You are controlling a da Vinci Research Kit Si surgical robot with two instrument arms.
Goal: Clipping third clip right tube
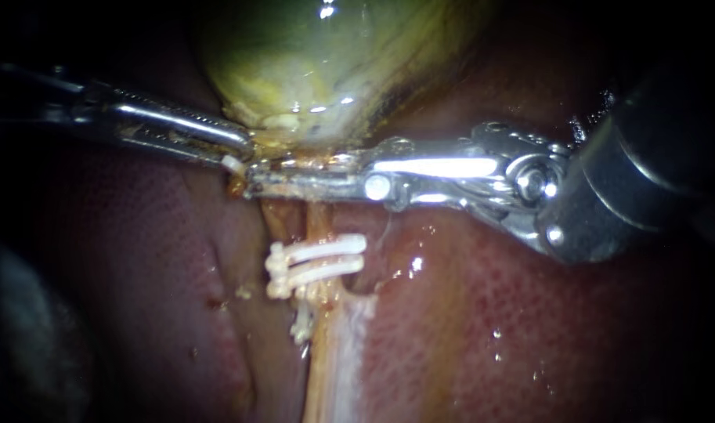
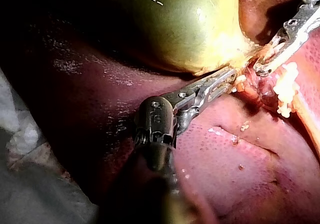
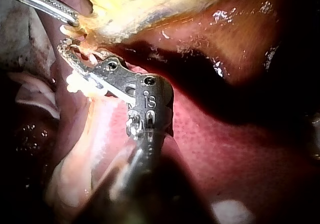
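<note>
Tube runs down from the neck of the gallbladder across the middle of the endoscope view, and the right instrument's jaws cross it just below that neck.

The liver fills most of the scene, wet and dark red, on both sides of the tube. The gallbladder lies above it, green-yellow and glossy, narrowing to a pale neck.

The right instrument comes in from the right, its long jaws lying level across the tube. The jaws stand narrow, nearly together, closed on a white clip whose end shows just past their tips. In the right wrist view strands of tissue pass between the same jaws, close under the gallbladder.

The left instrument comes in from the left, thinner, its jaws drawn close together with their tips pinched on the tissue at the gallbladder's neck. Its tips sit just beside the tips of the right instrument, with the white clip end between them.

Lower on the tube, just below the right instrument's jaws, two clips lie side by side across it, touching each other.
</note>
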